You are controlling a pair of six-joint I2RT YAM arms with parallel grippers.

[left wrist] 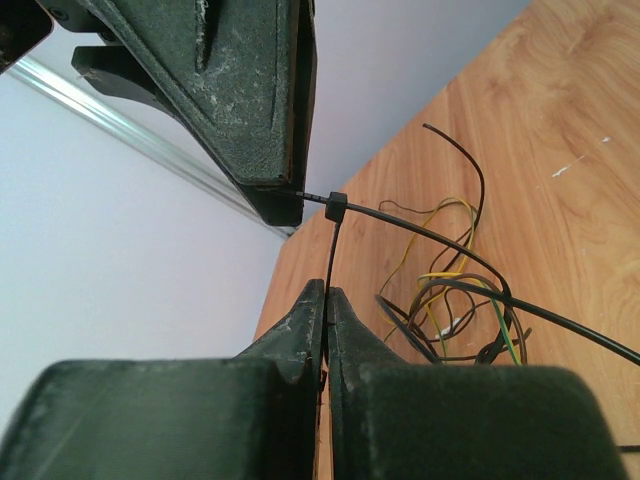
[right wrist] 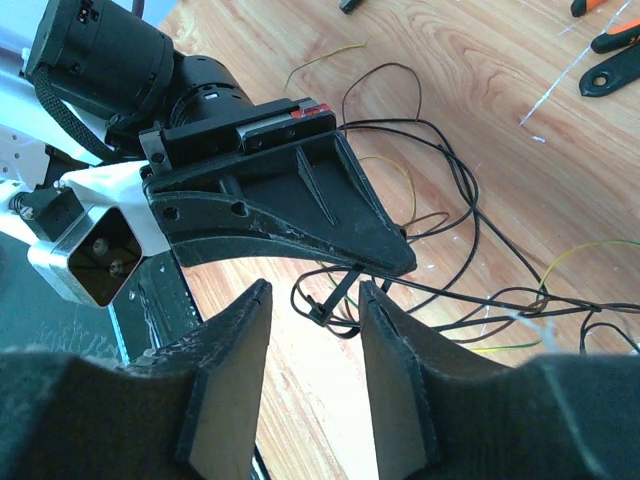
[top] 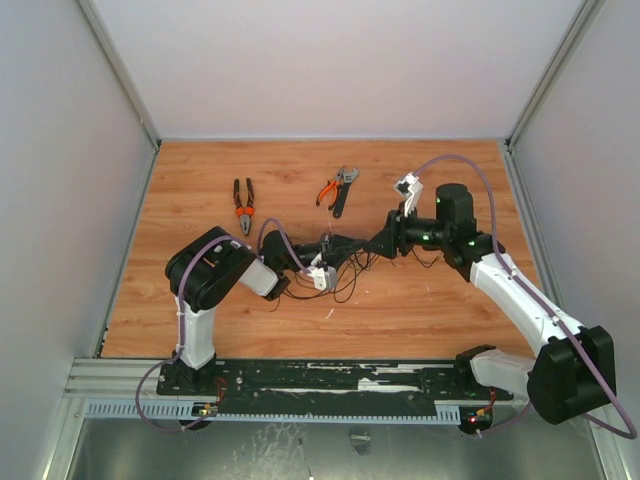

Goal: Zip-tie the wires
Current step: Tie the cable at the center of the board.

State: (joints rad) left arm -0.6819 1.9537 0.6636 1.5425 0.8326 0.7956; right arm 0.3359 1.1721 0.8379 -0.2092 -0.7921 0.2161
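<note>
The wires (right wrist: 470, 215) lie in loose black, brown and yellow loops on the wooden table, and also show in the left wrist view (left wrist: 450, 305) and the top view (top: 352, 272). The zip tie (left wrist: 337, 207) is a thin black strip with a small square head. My left gripper (left wrist: 327, 290) is shut on its strip, which rises from the closed jaws to the head. My right gripper (right wrist: 315, 288) is open, and the zip tie's head (right wrist: 320, 312) sits just beyond its fingertips, looped among the wires. In the top view the left gripper (top: 330, 264) and right gripper (top: 334, 243) meet at mid-table.
Orange-handled pliers (top: 244, 205) lie at the back left of the table. A second orange-and-black tool (top: 338, 190) lies at the back centre. White walls enclose the table on three sides. One right finger (left wrist: 240, 100) hangs close above the left jaws.
</note>
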